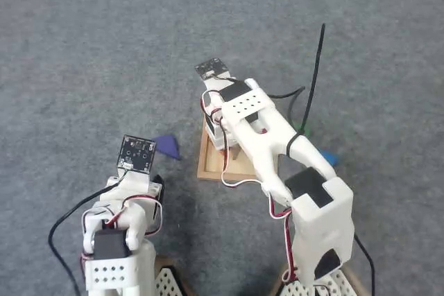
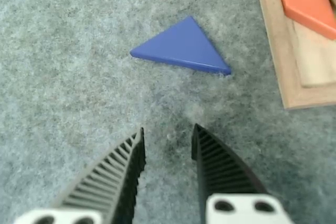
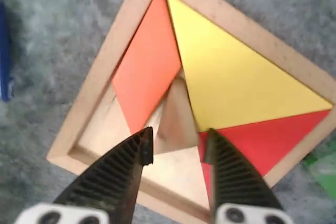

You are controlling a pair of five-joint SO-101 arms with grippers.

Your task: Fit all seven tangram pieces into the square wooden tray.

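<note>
The square wooden tray (image 3: 100, 85) holds an orange parallelogram (image 3: 149, 66), a large yellow triangle (image 3: 231, 72) and a red triangle (image 3: 262, 140). My right gripper (image 3: 177, 136) hangs open over the tray, its fingers on either side of a tan triangle (image 3: 176, 114); I cannot tell whether they touch it. A blue triangle (image 2: 181, 45) lies flat on the carpet just left of the tray (image 1: 208, 168). My left gripper (image 2: 168, 137) stands open just short of the blue triangle, with nothing between its fingers. In the high view the right arm (image 1: 263, 136) covers most of the tray.
Grey carpet (image 1: 83, 67) covers the whole table. A green piece (image 1: 302, 129) and a small blue piece (image 1: 327, 159) lie right of the tray, partly under the right arm. The tray's corner (image 2: 286, 77) is close to the blue triangle.
</note>
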